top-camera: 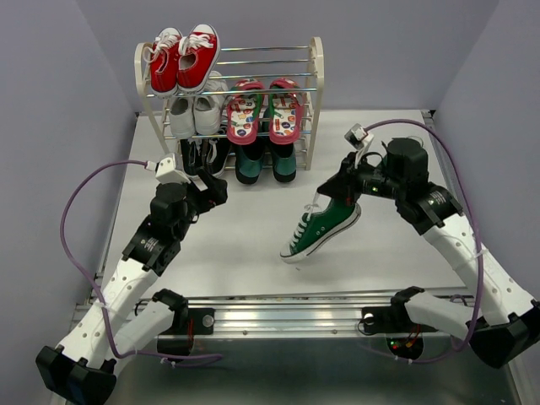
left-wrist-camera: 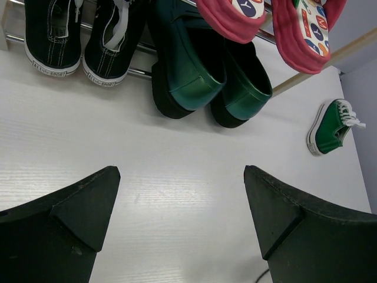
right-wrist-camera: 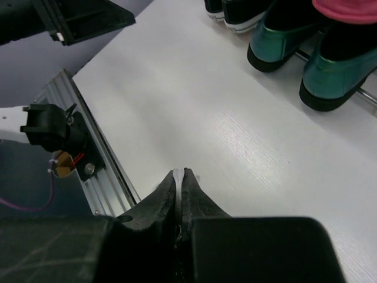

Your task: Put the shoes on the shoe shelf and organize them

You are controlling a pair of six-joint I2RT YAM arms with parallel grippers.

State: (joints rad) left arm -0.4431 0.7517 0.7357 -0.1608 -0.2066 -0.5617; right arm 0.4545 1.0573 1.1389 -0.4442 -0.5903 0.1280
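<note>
Right jaws are pressed almost shut on a thin white strip, judged to be a lace or tongue edge of the green sneaker [top-camera: 321, 229]. It hangs toe-down just right of centre in the top view; whether the toe touches the tabletop [top-camera: 236, 253] cannot be told. Left jaws are spread wide and hold nothing, well above the tabletop at centre left, facing the foot of the shelf [top-camera: 315, 80]. The slip-ons [top-camera: 266, 162] are seen on the bottom tier and the flip-flops [top-camera: 264, 114] on the middle one, at upper centre. The sneaker is judged light, with soft canvas sides and a stiffer rubber sole. Hung by so little, it is likely to swing and twist, and a lace could slip. A firmer hold is expected at the heel collar or across the sole.
</note>
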